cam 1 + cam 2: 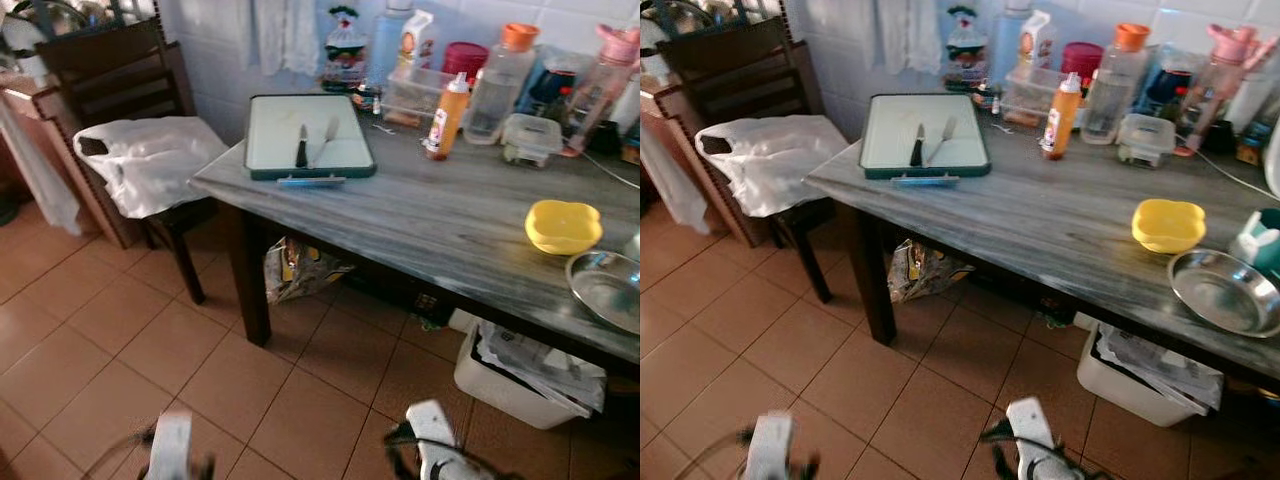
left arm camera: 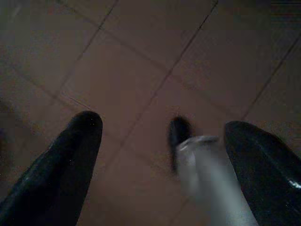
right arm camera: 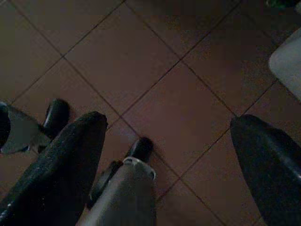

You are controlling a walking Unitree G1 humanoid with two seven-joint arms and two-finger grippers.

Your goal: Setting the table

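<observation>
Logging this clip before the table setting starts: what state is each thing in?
Left gripper: open, hanging over the floor tiles.
Right gripper: open, hanging over the floor.
Tray: flat on the table corner, knife and fork lying in it.
Yellow bowl: upright, empty.
Steel plate: empty.
Orange-capped bottle: upright, capped.

The grey table (image 1: 420,215) has open surface at its centre, between the tray (image 1: 309,137) at 10 o'clock and the yellow bowl (image 1: 563,226) and steel plate (image 1: 608,288) at 3 o'clock. Bottles and containers (image 1: 480,90) crowd the edge at 12 o'clock. A chair with a white bag (image 1: 150,160) blocks the table's 9 o'clock end.
</observation>
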